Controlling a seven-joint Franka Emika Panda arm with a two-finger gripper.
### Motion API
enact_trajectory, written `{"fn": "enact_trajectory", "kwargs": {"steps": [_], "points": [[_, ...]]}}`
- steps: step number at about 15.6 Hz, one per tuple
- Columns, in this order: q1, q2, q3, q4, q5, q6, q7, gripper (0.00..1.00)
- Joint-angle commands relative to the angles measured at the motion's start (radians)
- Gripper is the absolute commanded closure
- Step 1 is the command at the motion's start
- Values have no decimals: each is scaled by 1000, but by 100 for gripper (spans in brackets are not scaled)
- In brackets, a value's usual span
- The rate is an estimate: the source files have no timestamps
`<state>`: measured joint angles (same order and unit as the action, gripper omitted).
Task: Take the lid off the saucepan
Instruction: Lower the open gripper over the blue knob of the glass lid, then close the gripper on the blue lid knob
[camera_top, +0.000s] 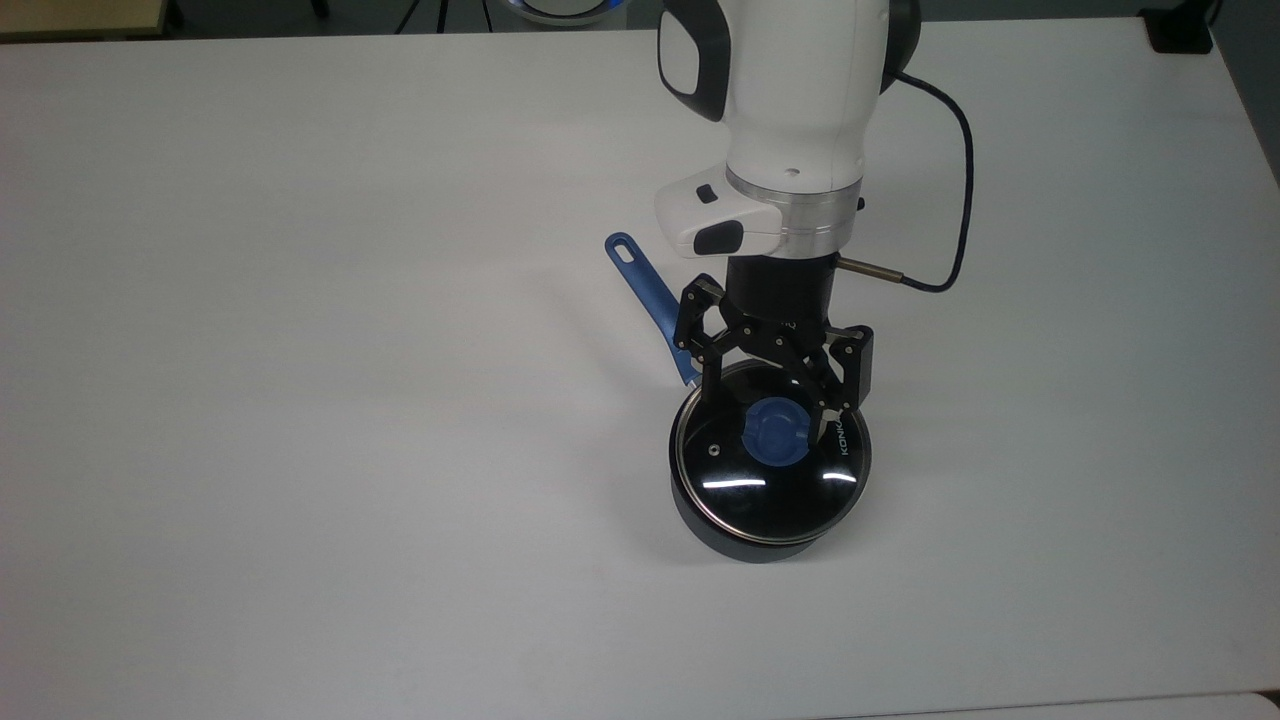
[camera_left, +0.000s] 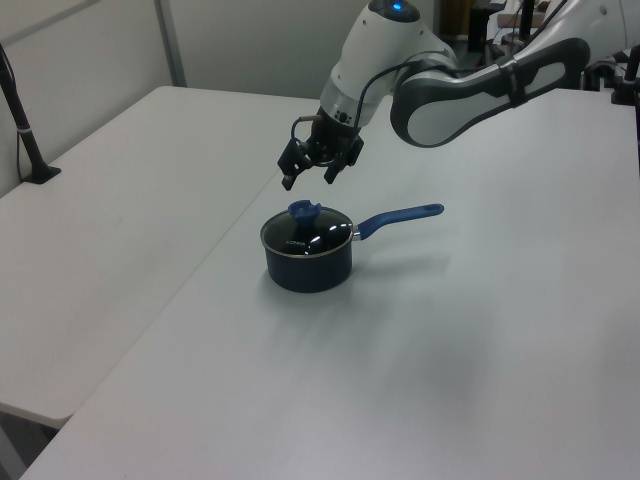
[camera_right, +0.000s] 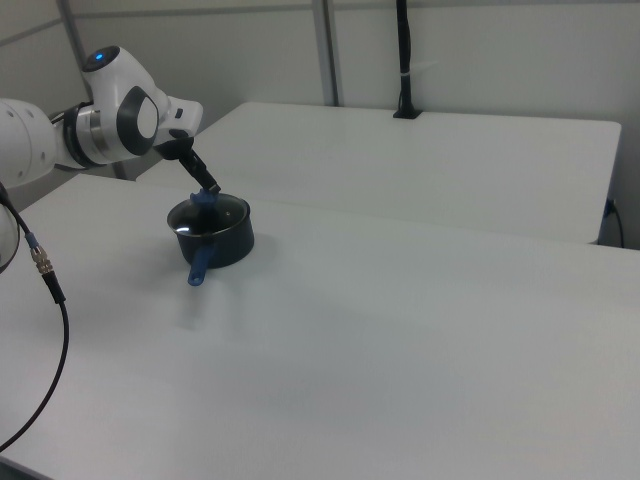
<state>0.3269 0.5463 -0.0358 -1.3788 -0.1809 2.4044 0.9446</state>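
Glass lid: round clear glass lid with metal rim and blue centre knob (camera_top: 771, 463), seated flat on the small round black saucepan (camera_left: 308, 262); small vent hole on the top view's left of the knob.
Lettering: "KONKA" readable on the glass at the top view's right of the knob, running up the picture.
Saucepan place: on the white desk (camera_top: 300, 400), right of centre in the top view; toward the right view's left.
Handle: long blue handle (camera_top: 647, 291) with an oval hole at its end; long axis runs from the pot toward the top view's upper left; in the left view it points to the right.
End effector: black two-finger end effector (camera_top: 771, 404) released, fingers spread wide, hovering over the knob; the left view shows a clear gap between fingertips and knob.
Arm: white Franka arm (camera_top: 795, 120), dark cable looping off its wrist.
Hidden: handle's root and the lid's far rim covered by the end effector in the top view; pot interior not visible through the dark reflecting glass.
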Motion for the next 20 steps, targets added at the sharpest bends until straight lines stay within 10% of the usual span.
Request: {"fn": "enact_trajectory", "kwargs": {"steps": [1, 11, 20], "points": [[40, 20, -13, 23, -73, 7, 36, 0], [57, 70, -12, 17, -189, 7, 49, 0], [72, 73, -12, 15, -264, 5, 53, 61]]}}
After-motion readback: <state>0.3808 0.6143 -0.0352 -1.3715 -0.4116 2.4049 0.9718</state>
